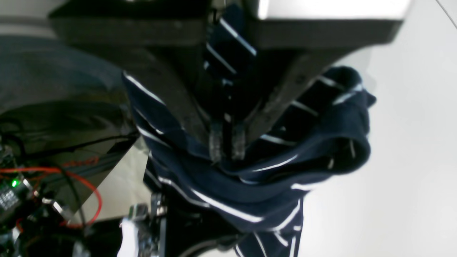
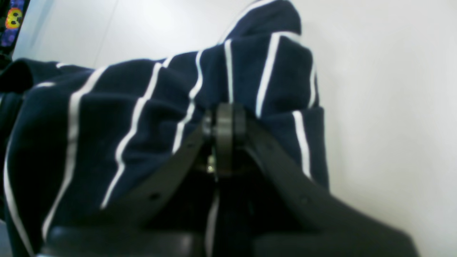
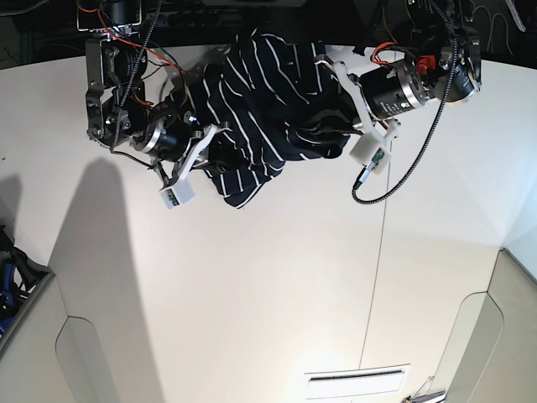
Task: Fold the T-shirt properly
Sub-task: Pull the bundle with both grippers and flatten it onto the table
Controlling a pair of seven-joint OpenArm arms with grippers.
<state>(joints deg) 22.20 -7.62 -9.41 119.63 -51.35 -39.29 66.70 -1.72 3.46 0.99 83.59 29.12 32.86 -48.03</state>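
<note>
The dark navy T-shirt (image 3: 260, 109) with thin white stripes hangs bunched between my two arms at the far side of the white table (image 3: 268, 285). My left gripper (image 1: 226, 146) is shut on a fold of the T-shirt (image 1: 250, 185); in the base view the left gripper (image 3: 334, 113) is at the shirt's right side. My right gripper (image 2: 223, 119) is shut on the T-shirt (image 2: 107, 117), with cloth beneath its fingers; in the base view the right gripper (image 3: 205, 144) is at the shirt's left side. Most of the shirt's shape is hidden in folds.
Red and black wires (image 1: 71, 185) and electronics lie behind the left arm. A black cable (image 3: 394, 180) loops down from the left arm. A seam (image 3: 375, 277) runs down the table. The table's edges show at the lower left (image 3: 50, 285) and lower right (image 3: 503, 252).
</note>
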